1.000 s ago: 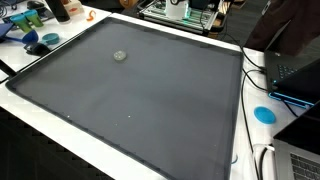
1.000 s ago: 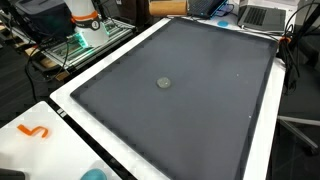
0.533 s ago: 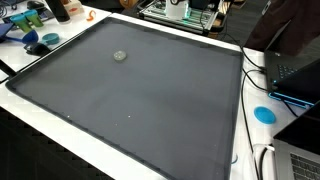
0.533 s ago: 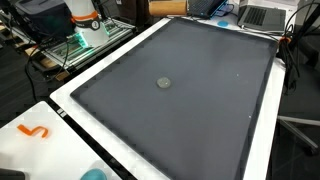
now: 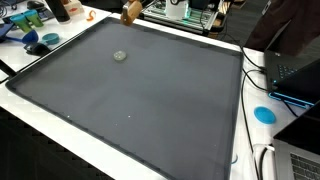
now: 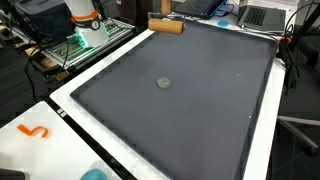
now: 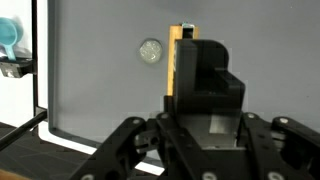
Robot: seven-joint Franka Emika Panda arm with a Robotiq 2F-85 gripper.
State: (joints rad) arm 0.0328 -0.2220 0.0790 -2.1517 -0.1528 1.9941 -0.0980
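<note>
- The tool shows only in the wrist view, where its linkages fan out along the bottom edge. Its fingertips are clamped on something.
- A dark shape with a tan-yellow wooden piece showing behind it rises directly ahead of the tool, centred between the linkages. Its long axis runs straight away from the tool.
- The fingers hold the wooden piece.
- Past the dark shape and off to its tan side lies a small round disc, flat on the grey mat and apart from the wooden piece.
- In both exterior views the disc lies alone on the mat, well inside its edges.
- A wooden piece shows at the mat's far edge, by the white table. It is the tan-yellow piece in the wrist view.
</note>
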